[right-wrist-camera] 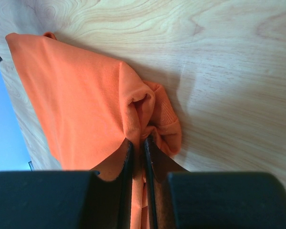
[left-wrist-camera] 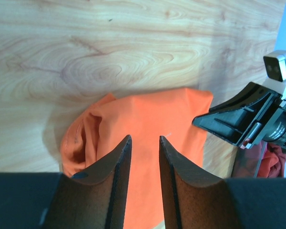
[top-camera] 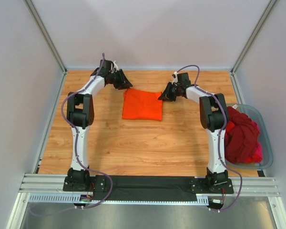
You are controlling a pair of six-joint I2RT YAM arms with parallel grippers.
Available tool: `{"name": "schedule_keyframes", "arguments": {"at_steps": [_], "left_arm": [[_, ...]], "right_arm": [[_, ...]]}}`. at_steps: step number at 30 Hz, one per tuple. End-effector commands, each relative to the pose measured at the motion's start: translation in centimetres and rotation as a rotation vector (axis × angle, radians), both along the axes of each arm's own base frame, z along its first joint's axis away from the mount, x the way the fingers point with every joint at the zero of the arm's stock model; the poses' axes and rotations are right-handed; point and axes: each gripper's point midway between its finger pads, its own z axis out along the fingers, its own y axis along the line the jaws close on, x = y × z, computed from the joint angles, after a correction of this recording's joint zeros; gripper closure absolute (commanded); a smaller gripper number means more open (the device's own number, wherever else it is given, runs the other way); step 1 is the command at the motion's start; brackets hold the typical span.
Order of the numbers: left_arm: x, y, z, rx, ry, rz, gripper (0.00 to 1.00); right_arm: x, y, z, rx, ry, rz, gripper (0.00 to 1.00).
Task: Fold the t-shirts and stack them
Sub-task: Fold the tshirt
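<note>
Pinching orange t-shirt [right-wrist-camera: 81,95] between right jaws

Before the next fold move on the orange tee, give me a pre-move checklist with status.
1. right fingers gripping: ok, shut on a bunched edge of the orange t-shirt.
2. left fingers gripping: not ok, open over the shirt with no cloth between them.
3. Cloth flat: not ok, puckered at the right grip.
4. Layers caught in the right grip: cannot tell.
5. Arms apart: ok, they sit at opposite far corners of the shirt.
6. Other shirts out of the way: ok, the dark red t-shirt sits in the tub.
</note>
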Motion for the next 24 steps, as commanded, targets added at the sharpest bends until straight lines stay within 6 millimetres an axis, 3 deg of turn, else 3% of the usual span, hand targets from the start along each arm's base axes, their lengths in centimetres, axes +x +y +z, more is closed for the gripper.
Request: {"name": "schedule_keyframes", "arguments": {"at_steps": [1, 9, 14, 16, 19, 21, 23, 24], "left_arm": [[1.5, -0.4, 0.7, -0.012, -0.059, -0.001, 0.65], [2.5, 1.6, -5.2, 0.070, 0.010, 0.045, 0.66], [3.4, 2.5, -6.0, 0.070, 0.023, 0.078, 0.66], [3.6, 2.4, -5.2, 0.056, 0.011, 0.076, 0.65], [3.8, 1.9, -2.2, 0.013, -0.025, 0.071, 0.64], [3.9, 1.9, 0.8, 0.006, -0.070, 0.075, 0.62], [3.5, 2.3, 2.6, 0.027, -0.087, 0.080, 0.61], [3.5, 2.7, 4.5, 0.050, -0.129, 0.083, 0.60]], "right_arm": [[0.2, -0.2, -0.9, -0.014, 0.002, 0.010, 0.89], [0.2, 0.1, -0.5, 0.069, -0.014, 0.056, 0.88], [0.2, -0.2, -1.1, 0.126, -0.017, 0.071, 0.86], [0.4, -0.6, -1.1, 0.136, -0.015, 0.073, 0.86], [1.0, -1.4, -0.5, 0.134, -0.010, 0.056, 0.81], [2.0, -2.0, 1.3, 0.127, -0.031, 0.036, 0.74], [2.1, -2.8, 3.2, 0.102, -0.032, 0.008, 0.69], [2.0, -2.9, 3.9, 0.110, -0.033, 0.003, 0.63]]}}
